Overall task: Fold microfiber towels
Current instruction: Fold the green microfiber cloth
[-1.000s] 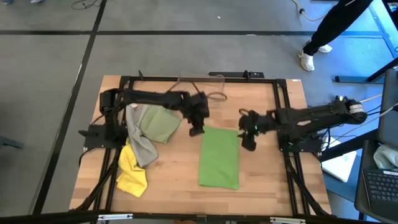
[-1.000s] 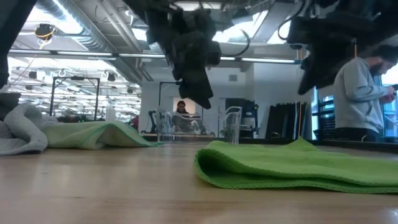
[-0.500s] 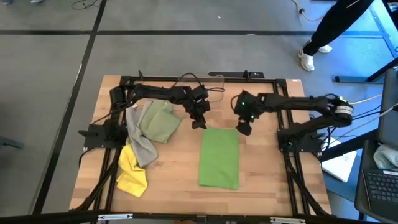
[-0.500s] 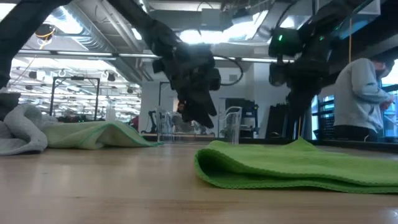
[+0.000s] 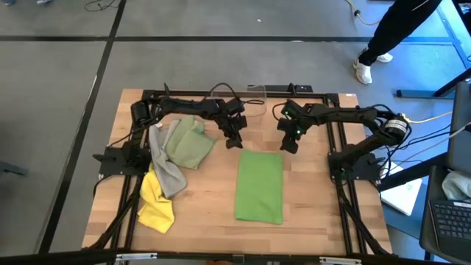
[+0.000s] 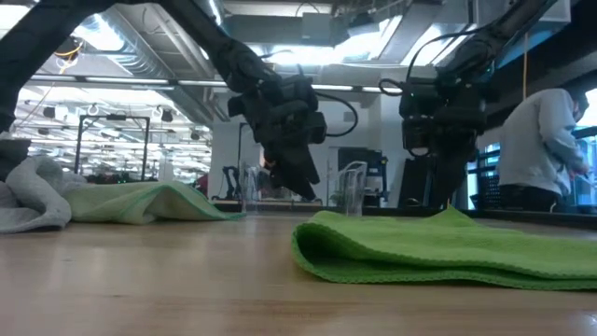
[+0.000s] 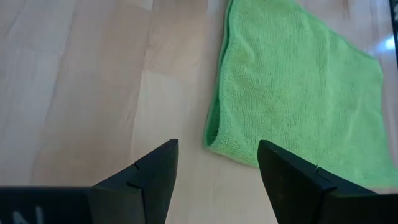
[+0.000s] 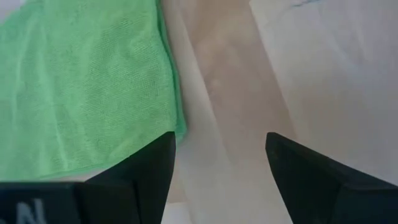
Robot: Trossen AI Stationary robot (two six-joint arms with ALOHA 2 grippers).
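Observation:
The bright green towel [image 5: 259,186] lies flat on the table, folded into a long strip; its rounded fold [image 6: 300,250] shows in the low view. My left gripper [image 5: 234,142] hovers open just beyond the strip's far left corner [image 7: 214,140]. My right gripper [image 5: 289,144] hovers open by its far right corner [image 8: 176,127]. Neither touches the cloth. The pale sage towel [image 5: 188,144], the grey towel [image 5: 163,168] and the yellow towel [image 5: 156,205] lie bunched together at the table's left.
A clear plastic bin [image 5: 241,99] stands at the far edge behind both grippers. A black frame [image 5: 335,140] runs round the table. Bare wood lies to the right of the green towel and along the near edge. A person [image 6: 550,149] stands beyond the table.
My right gripper has swung toward the table's far edge and come down, turning as it went, and now stands over the green towel's far right corner. My left gripper has shifted a little toward the far edge and sunk lower. The towels have not moved.

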